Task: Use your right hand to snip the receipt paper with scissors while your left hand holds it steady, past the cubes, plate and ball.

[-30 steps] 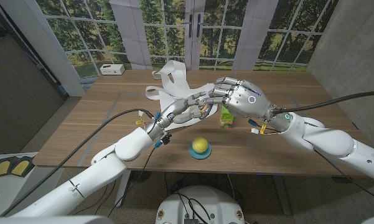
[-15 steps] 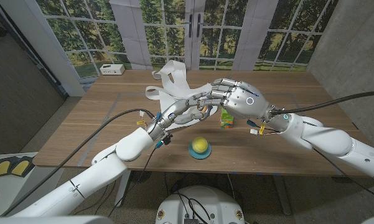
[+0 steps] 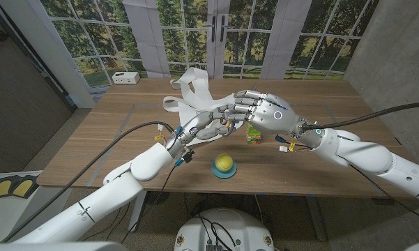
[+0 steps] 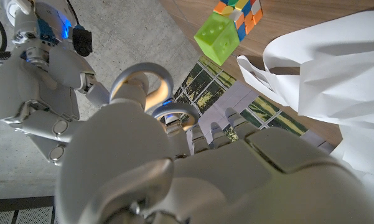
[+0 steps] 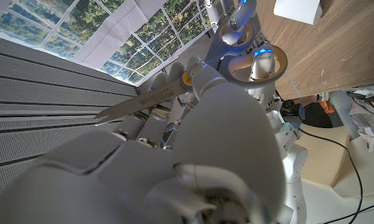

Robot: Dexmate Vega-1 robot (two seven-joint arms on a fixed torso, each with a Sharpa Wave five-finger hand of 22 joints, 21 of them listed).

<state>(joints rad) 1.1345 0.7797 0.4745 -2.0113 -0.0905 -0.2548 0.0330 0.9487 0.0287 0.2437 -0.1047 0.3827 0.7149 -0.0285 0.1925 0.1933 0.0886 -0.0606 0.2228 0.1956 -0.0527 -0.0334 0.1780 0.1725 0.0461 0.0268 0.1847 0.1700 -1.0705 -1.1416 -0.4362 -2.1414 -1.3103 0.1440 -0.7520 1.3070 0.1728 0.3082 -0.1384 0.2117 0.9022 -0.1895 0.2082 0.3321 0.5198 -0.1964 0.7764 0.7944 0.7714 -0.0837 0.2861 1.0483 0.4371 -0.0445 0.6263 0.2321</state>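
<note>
My two hands meet above the table's middle with the scissors (image 3: 228, 123) between them. In the right wrist view a finger of my left hand (image 3: 205, 128) passes through the orange handle loop, while my right hand (image 3: 270, 115) presses its thumb on the pivot, the blades (image 5: 143, 102) jutting past its fingers. The left wrist view has the grey handle loops (image 4: 143, 66) just beyond my left hand (image 4: 193, 180), and my right hand (image 4: 43, 93) reaches toward them. The white receipt paper (image 3: 195, 87) lies crumpled on the table behind the hands, untouched.
A green cube (image 4: 216, 31) and a multicoloured cube (image 4: 239, 11) sit just below my right hand. A yellow-green ball (image 3: 224, 162) rests on a small blue plate (image 3: 224, 174) near the front edge. A white box (image 3: 125, 77) stands at the back left.
My right hand has shifted a little left, closing in over the left hand's fingers and the scissors. The left arm has barely moved.
</note>
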